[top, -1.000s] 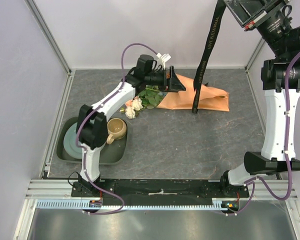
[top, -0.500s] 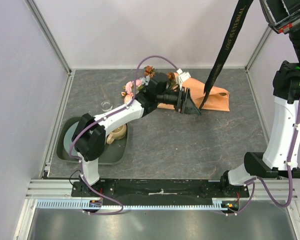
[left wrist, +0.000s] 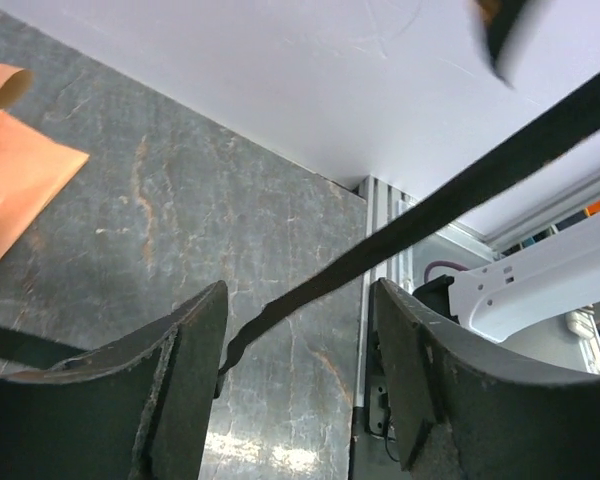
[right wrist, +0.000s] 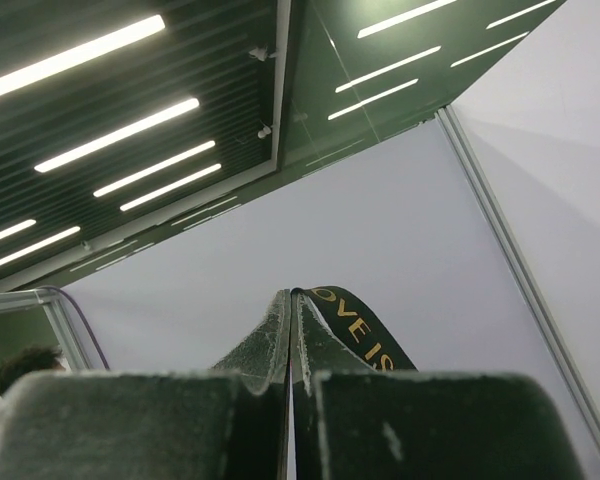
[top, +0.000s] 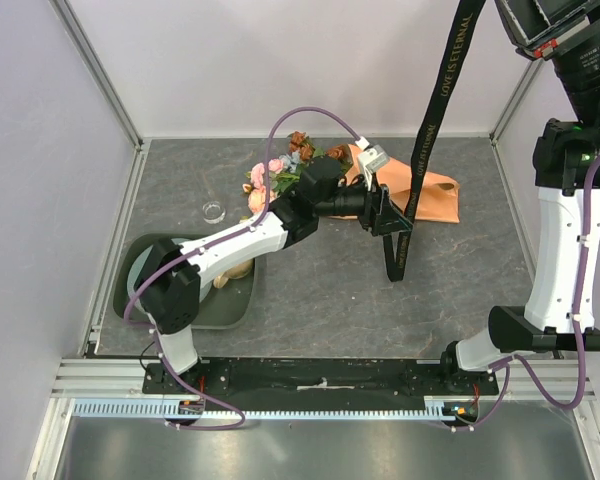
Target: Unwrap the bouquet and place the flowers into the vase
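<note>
The black lettered ribbon (top: 425, 130) hangs from above down to the table, and my right gripper (right wrist: 292, 293) is shut on its upper end (right wrist: 365, 325), high at the right. My left gripper (top: 390, 215) is open around the ribbon's lower part (left wrist: 430, 205), which crosses between its fingers (left wrist: 195, 370) without being pinched. The bouquet's orange-tan paper (top: 435, 195) lies flat behind the left gripper, also in the left wrist view (left wrist: 10, 170). Pink, rust and blue flowers (top: 280, 170) stick out of its left end. The small clear vase (top: 214, 211) stands to the left.
A dark green tray (top: 140, 300) holds a plate and a tan mug (top: 238, 268), partly hidden by my left arm. Aluminium rails (top: 115, 230) and white walls bound the grey table. The right arm's (top: 560, 250) column stands at the right edge.
My left gripper left the bouquet and swung right to the hanging ribbon, its jaws narrowing a little. The right arm raised the ribbon, whose free end came off the paper.
</note>
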Controlling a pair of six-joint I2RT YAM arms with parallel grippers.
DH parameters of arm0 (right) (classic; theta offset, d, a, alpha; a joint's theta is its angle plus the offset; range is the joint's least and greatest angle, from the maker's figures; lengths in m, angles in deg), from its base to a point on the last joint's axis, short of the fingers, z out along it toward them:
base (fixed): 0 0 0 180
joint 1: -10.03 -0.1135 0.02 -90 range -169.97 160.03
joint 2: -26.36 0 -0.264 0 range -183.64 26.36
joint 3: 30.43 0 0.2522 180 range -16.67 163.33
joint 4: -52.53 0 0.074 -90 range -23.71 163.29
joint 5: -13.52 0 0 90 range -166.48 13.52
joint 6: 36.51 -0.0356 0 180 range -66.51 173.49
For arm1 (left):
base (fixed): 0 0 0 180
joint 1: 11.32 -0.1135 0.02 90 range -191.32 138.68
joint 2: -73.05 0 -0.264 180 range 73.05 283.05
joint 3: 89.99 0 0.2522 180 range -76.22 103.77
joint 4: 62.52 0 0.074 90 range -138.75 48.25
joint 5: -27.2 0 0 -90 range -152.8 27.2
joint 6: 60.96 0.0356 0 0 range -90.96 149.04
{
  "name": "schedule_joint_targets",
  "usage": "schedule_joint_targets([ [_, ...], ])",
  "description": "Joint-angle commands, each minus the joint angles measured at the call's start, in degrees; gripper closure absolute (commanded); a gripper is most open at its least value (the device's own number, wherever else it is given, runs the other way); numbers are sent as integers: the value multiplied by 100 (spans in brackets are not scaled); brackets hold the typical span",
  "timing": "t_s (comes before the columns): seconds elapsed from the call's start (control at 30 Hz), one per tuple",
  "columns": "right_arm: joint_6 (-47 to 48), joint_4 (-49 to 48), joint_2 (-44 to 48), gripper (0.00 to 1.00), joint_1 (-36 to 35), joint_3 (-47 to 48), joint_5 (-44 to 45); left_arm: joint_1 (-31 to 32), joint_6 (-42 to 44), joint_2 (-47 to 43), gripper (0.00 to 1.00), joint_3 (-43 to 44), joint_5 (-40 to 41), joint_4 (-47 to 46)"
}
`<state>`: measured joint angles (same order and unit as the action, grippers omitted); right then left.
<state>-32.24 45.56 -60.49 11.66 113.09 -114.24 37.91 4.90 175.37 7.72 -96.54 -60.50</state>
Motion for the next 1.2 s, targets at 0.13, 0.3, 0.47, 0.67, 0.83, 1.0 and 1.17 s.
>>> schedule_joint_targets([
  [0.13, -31, -414, 54, 100, -5, -205, -118, 69, -196, 446, 47, 237, -1179, -1277],
  [0.3, 205, -336, 194, 100, -5, -608, -179, 43, 6, 386, 90, 457, -767, -470],
  [0.47, 1067, 121, 641, 100, -5, -1723, -267, -124, 199, -536, 98, -122, -187, 696],
  [0.67, 2556, 1034, 1143, 100, -425, -3192, -118, -572, 269, -2890, 98, -1195, 59, 1920],
  [0.83, 4353, 2722, 1030, 100, -2278, -3735, 583, -573, 410, -4535, 98, -1416, 402, 2737],
  [1.0, 5022, 2987, 1188, 100, -3771, -4809, 1366, -573, 235, -5231, 98, -1494, 1360, 4020],
  [1.17, 5242, 2917, 1241, 100, -5056, -5565, 2112, -573, -47, -5793, 98, -1943, 1685, 3891],
])
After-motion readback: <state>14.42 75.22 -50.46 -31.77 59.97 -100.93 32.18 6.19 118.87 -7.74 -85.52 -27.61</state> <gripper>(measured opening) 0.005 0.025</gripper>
